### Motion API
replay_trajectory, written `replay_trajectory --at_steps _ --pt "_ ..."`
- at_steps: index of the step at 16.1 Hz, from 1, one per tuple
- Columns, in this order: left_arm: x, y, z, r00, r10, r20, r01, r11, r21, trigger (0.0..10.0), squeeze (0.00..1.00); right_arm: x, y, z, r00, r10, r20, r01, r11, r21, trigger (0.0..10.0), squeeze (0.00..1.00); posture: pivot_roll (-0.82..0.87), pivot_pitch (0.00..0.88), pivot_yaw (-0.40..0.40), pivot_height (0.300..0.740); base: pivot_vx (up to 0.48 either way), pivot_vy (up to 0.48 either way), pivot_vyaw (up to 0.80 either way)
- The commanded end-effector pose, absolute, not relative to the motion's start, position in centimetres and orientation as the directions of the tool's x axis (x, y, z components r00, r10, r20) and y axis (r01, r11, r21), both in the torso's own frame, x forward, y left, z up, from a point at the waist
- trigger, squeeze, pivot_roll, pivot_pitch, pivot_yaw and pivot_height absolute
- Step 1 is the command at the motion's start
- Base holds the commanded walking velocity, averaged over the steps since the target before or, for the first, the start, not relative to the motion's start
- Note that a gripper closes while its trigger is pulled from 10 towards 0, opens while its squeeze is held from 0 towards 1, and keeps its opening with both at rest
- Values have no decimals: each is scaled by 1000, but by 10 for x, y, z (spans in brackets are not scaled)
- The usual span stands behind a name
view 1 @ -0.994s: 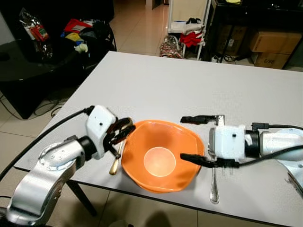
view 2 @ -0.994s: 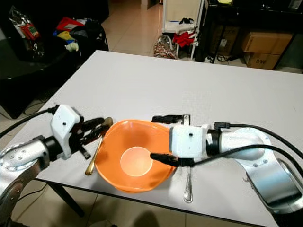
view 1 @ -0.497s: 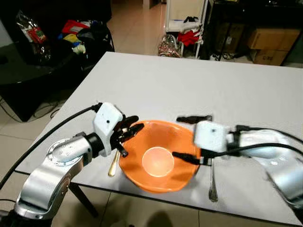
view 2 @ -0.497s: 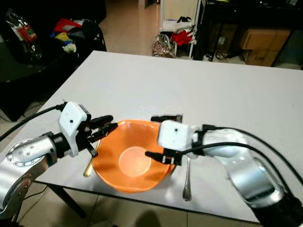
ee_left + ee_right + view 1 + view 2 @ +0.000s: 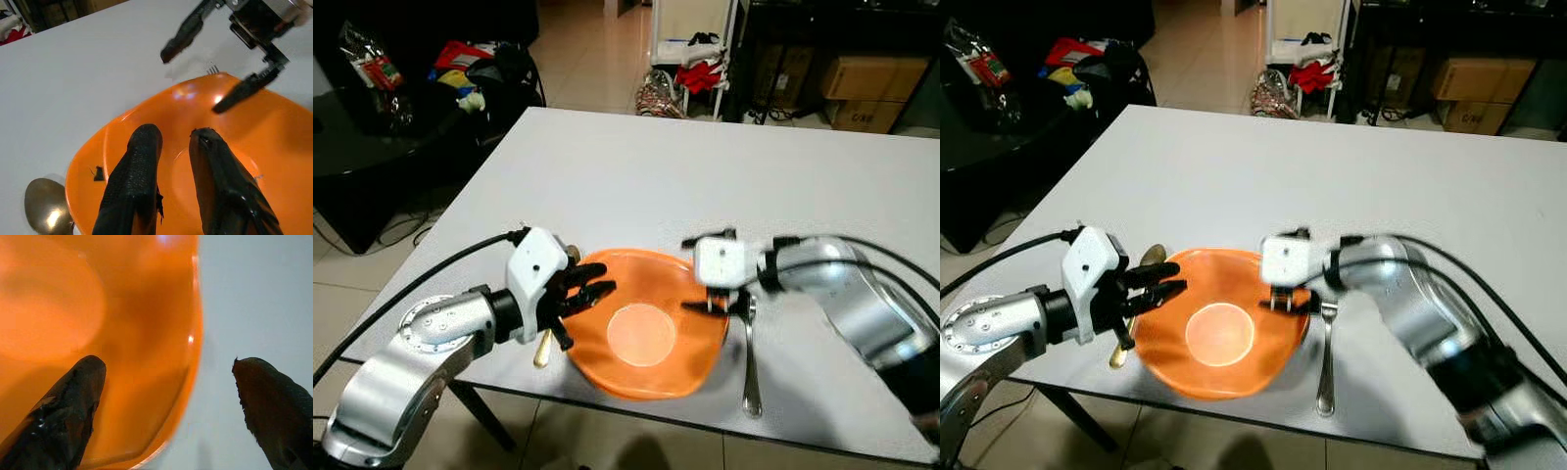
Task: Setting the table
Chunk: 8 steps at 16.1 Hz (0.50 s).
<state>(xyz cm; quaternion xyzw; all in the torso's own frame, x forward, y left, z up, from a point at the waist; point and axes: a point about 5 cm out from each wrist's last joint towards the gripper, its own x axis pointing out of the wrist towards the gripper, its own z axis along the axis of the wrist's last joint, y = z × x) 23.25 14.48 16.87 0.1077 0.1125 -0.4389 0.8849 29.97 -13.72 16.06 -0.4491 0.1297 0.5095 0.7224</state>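
An orange bowl (image 5: 651, 364) stands near the front edge of the white table (image 5: 705, 166). A gold spoon (image 5: 542, 349) lies just left of it and a silver fork (image 5: 750, 364) just right of it. My left gripper (image 5: 599, 284) reaches over the bowl's left rim; its fingers (image 5: 142, 161) are a little apart with nothing between them. My right gripper (image 5: 697, 274) is open wide and straddles the bowl's right rim (image 5: 195, 333). One of its fingers (image 5: 73, 396) is inside the bowl and the other is over the table behind the bowl.
The table's front edge (image 5: 636, 416) runs just below the bowl, with tiled floor beyond. A dark low table with bags (image 5: 382, 69) is at the far left. Cardboard boxes (image 5: 867, 83) and a rack with clothes (image 5: 700, 59) stand at the back.
My right gripper has swung in and turned onto the bowl's right rim. My left gripper has hardly moved and is still over the left rim.
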Motion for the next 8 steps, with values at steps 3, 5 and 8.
replay_trajectory --at_steps 3,5,8 --pt "233 149 173 593 -748 -299 799 591 105 10000 0 317 -132 164 502 615 -608 -818 110 -565 10000 0 -21 0 44 740 0 0 0" --pt "234 150 174 604 -739 -299 791 600 116 10000 0 330 -129 168 563 612 -555 -773 155 -615 10000 0 -24 0 45 740 0 0 0" --pt "237 152 174 625 -722 -296 776 617 133 10000 0 337 -127 175 601 630 -491 -742 212 -636 10000 0 -23 0 41 740 0 0 0"
